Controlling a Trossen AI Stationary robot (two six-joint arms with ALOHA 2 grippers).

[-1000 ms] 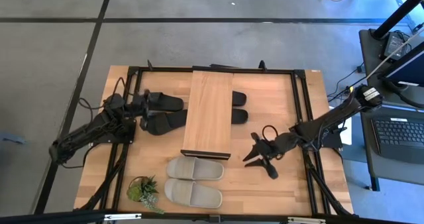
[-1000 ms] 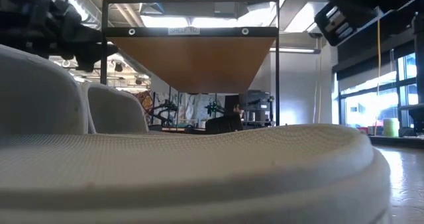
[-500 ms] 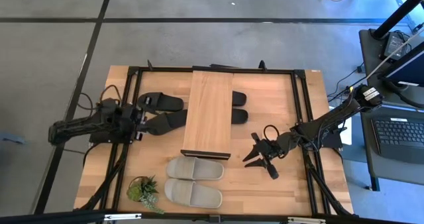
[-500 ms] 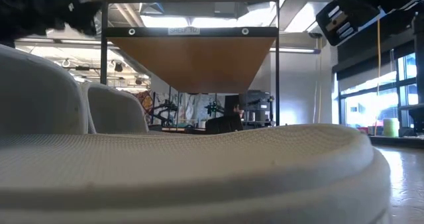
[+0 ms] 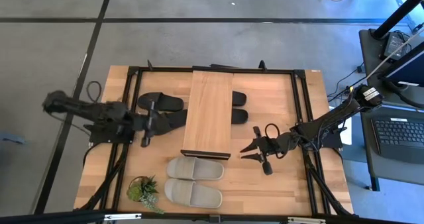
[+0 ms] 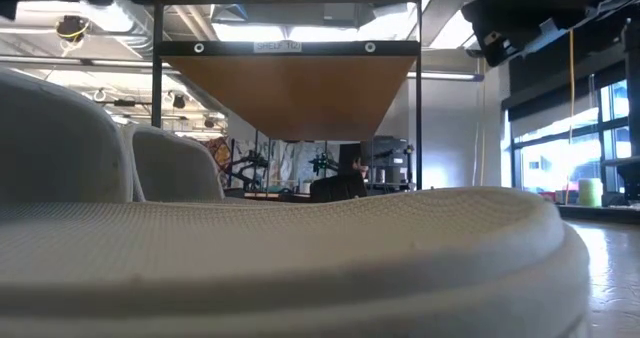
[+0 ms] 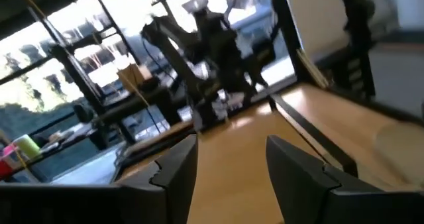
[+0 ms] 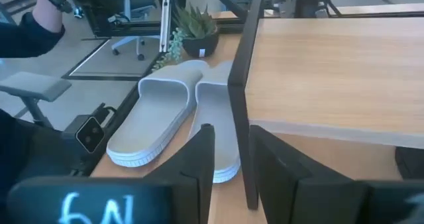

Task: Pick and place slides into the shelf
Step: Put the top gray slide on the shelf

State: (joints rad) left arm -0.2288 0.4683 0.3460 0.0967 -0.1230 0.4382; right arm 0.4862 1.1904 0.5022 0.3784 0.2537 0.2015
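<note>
Hovering left tool [image 5: 147, 123], fingers apart, empty, beside black slides [image 5: 161, 111] left of shelf [image 5: 208, 113] | right tool [image 5: 256, 149] part-open, empty | next: close on one slide.

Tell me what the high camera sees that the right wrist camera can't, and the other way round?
Only the high view shows the black slides left of the shelf and both arms, with the left gripper by them and the right gripper by the shelf. Only the right wrist view shows a person's sleeve. Both show the shelf, beige slides and plant.
</note>
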